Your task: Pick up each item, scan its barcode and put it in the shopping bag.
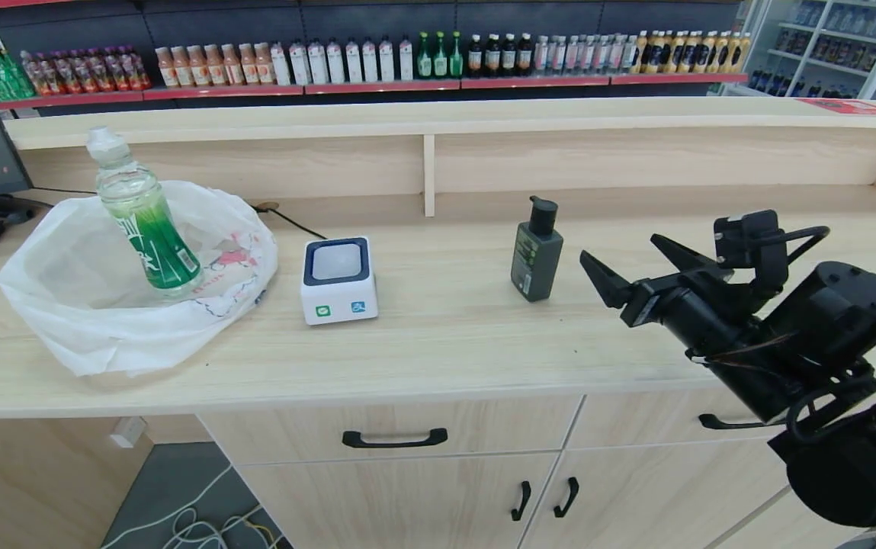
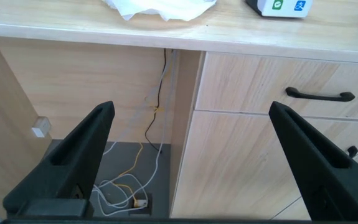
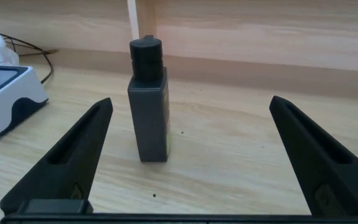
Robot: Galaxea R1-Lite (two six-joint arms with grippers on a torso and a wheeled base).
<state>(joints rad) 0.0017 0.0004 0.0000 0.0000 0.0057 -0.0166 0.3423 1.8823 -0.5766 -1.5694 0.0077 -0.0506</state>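
counter (image 1: 445,343): pale wood grain, matt
shopping bag (image 1: 87,324): thin crinkled white plastic
pump bottle (image 1: 536,258): dark matt plastic

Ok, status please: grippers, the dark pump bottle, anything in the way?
Left gripper open, empty. Right gripper open, facing pump bottle, not touching. Bottle upright on counter. Nothing between them.

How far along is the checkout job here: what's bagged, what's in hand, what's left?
Done: the green bottle stands tilted in the shopping bag. In hand: nothing; the right pincer is open, facing the dark pump bottle upright on the counter, apart from it. The left pincer is open, low before the cabinets. Left: pick that bottle, scan it at the scanner, bag it.
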